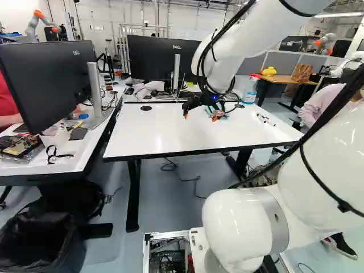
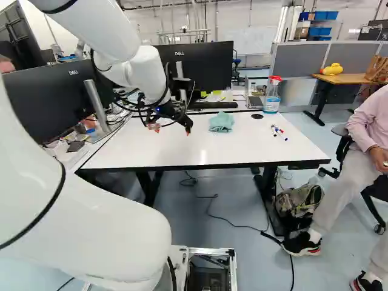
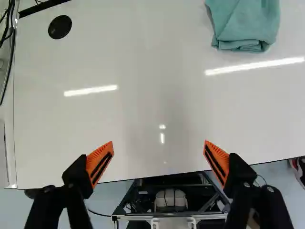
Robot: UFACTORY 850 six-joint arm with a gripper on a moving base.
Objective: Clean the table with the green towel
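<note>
In the left base view my gripper (image 1: 200, 112) hangs over the white table (image 1: 165, 136). The wrist view shows the gripper (image 3: 158, 150) open, its two orange pads wide apart with only the bare tabletop beneath. The green towel (image 3: 245, 24) lies folded on the table, ahead of the gripper and off to one side, touching neither finger. It is the same towel (image 2: 222, 122) that lies right of the gripper in the right base view.
A spray bottle (image 2: 272, 95) stands at the table's back edge, with marker pens (image 2: 279, 132) nearer. Monitors (image 2: 199, 70) rise behind. A person sits beside the table at the right. Left, a cluttered desk (image 1: 68, 159) adjoins; another robot (image 1: 42, 24) stands far back.
</note>
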